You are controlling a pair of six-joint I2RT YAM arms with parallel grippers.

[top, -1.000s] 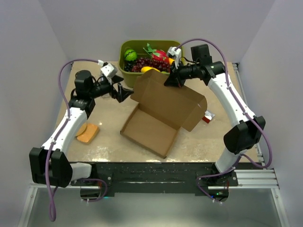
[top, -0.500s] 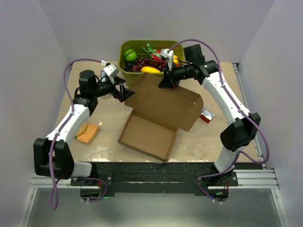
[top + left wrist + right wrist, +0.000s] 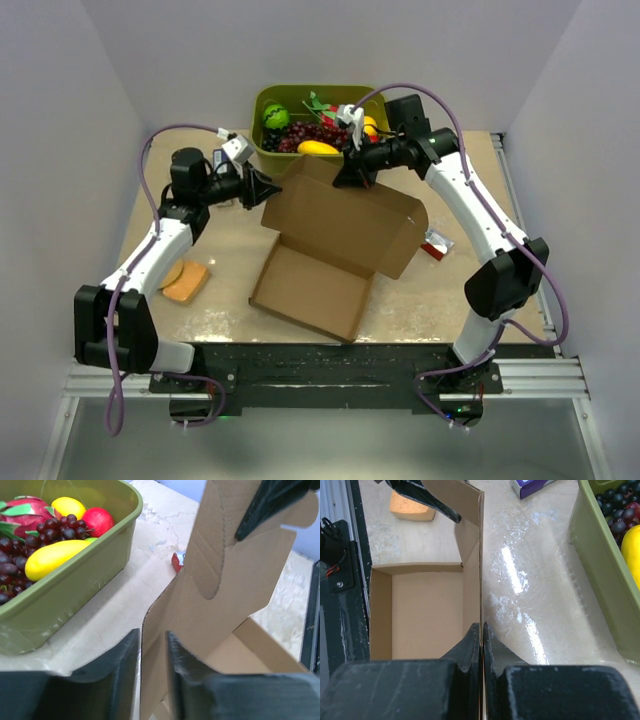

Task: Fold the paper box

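Observation:
The paper box (image 3: 318, 283) lies open mid-table as brown cardboard, its lid (image 3: 345, 222) tilted up toward the back. My left gripper (image 3: 264, 187) is at the lid's left side flap. In the left wrist view that flap (image 3: 200, 605) stands between the left gripper's (image 3: 153, 641) two fingers, which are still closing on it. My right gripper (image 3: 347, 177) pinches the lid's top edge. In the right wrist view the thin cardboard edge (image 3: 481, 555) runs straight into the shut right gripper (image 3: 481, 630), with the box's inside (image 3: 427, 610) to the left.
An olive-green tub (image 3: 262, 100) of fruit stands right behind the lid, close to both grippers (image 3: 75, 590) (image 3: 600, 570). An orange sponge (image 3: 185, 281) lies at the left. A small red-and-white packet (image 3: 436, 246) lies right of the box.
My left gripper has moved right onto the lid's side flap and nearly closed from wide open. The right gripper and the lid shifted a little to the left, then held.

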